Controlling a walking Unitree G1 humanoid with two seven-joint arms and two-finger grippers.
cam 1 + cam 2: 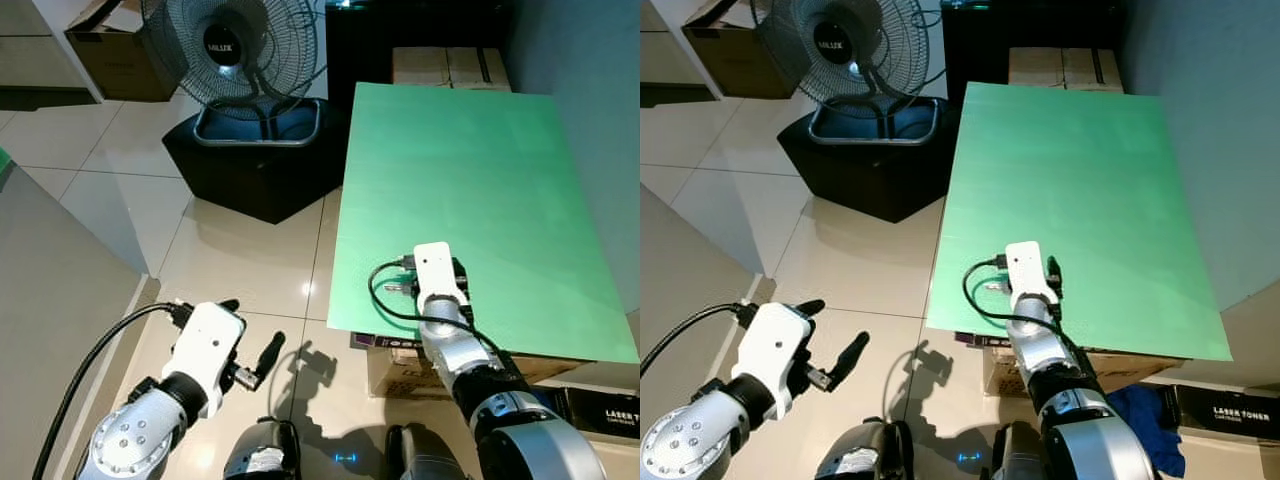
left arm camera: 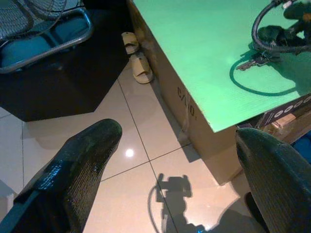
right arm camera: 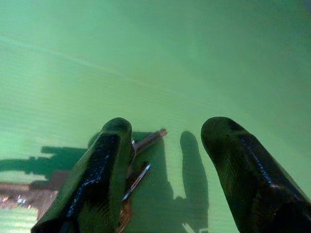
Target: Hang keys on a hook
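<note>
Keys point(image 3: 138, 167) lie flat on the green tabletop point(image 1: 470, 170), near its front edge on the robot's right side; the right gripper point(image 3: 167, 145) is lowered over them with its two black fingers spread apart, holding nothing; in the right wrist view the bunch sits tight against one finger rather than centred in the gap, its blades pointing different ways, one out to the left, others slanting into the gap; the right arm is plainly the nearer one; the left gripper point(image 2: 175, 165) hangs wide open and empty over the tiled floor point(image 1: 250, 260), well clear of the table; part of the bunch is hidden beneath the finger, so how many keys there are, or whether a ring joins them, is hard to make out; no hook can be made out.
</note>
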